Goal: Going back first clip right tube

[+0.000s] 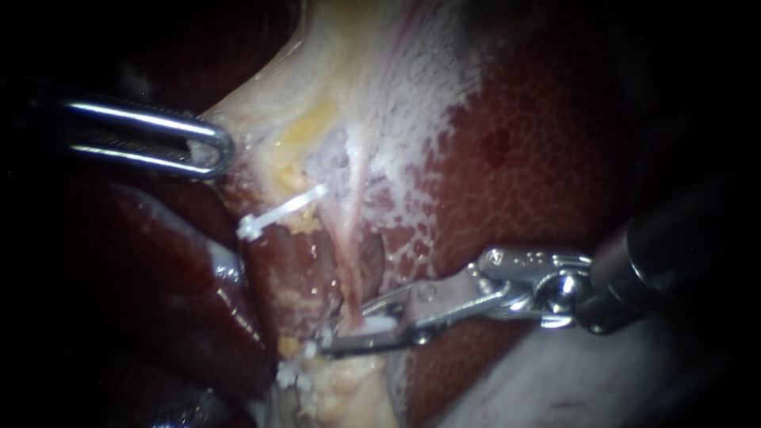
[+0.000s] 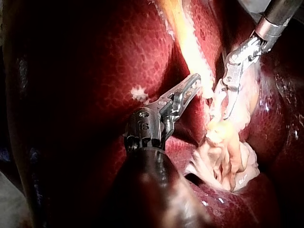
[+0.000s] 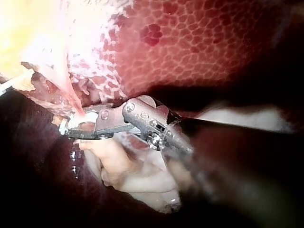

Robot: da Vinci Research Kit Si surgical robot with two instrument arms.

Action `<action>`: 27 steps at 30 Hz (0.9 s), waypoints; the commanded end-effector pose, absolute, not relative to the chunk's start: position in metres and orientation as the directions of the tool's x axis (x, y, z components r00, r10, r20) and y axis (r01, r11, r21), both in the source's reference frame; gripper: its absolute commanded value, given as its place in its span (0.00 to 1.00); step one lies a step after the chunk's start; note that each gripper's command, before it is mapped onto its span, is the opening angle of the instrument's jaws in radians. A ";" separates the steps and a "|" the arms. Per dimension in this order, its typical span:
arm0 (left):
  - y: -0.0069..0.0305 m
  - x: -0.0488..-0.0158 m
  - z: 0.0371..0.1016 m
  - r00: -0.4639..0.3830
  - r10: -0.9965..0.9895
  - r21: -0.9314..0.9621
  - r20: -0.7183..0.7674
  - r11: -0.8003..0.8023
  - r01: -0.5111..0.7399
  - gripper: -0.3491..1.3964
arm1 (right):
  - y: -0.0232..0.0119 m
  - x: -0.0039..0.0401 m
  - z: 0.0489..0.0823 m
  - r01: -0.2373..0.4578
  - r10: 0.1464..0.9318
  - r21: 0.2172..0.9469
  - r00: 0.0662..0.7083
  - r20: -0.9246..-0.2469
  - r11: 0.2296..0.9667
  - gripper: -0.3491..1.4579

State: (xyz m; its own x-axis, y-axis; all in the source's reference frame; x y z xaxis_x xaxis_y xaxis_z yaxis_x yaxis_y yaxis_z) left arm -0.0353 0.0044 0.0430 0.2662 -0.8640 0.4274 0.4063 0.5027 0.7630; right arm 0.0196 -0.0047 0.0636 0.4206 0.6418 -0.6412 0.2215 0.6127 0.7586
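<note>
**Right instrument** [image 1: 339, 331]: jaws closed narrowly on a white clip [image 1: 377, 323] around the right tube [image 1: 342, 246], which passes between them. **Left instrument** [image 1: 220, 150]: jaws grip pale tissue [image 1: 247, 119]. Retreating before the jaws part could tear the tube or drag the clip.
</note>
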 end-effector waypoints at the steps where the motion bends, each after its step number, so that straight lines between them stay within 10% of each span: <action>1: 0.0043 -0.0353 0.0430 0.266 -0.864 0.763 0.427 0.503 0.406 0.00 | -0.0046 0.0196 0.0637 0.226 0.634 0.749 0.415 -0.652 0.623 0.42; 27: 0.0043 -0.0352 0.0429 0.266 -0.864 0.763 0.427 0.503 0.406 0.00 | -0.0024 0.0178 0.0628 0.235 0.470 0.563 0.354 -0.809 0.793 0.52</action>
